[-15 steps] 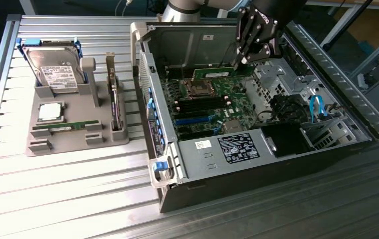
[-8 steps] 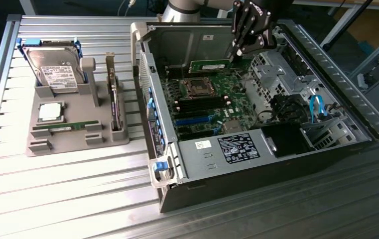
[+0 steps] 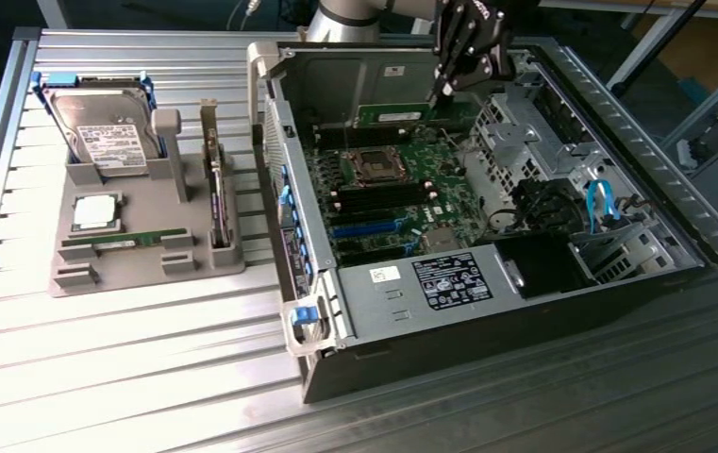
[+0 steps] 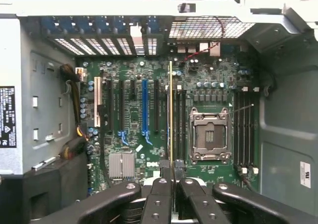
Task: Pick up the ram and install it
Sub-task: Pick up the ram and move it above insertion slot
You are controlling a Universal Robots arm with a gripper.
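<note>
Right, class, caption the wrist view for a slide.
Hand gripping the ram edge-on over the motherboard, near the empty processor socket.

End effector (image 4: 172, 171) apparently grips ram (image 4: 171, 110) above motherboard (image 4: 133, 115).

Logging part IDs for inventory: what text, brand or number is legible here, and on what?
"DELL" (faint): white print on motherboard.
Unreadable, blurred: labels on hard drive, power supply, ram.
</note>
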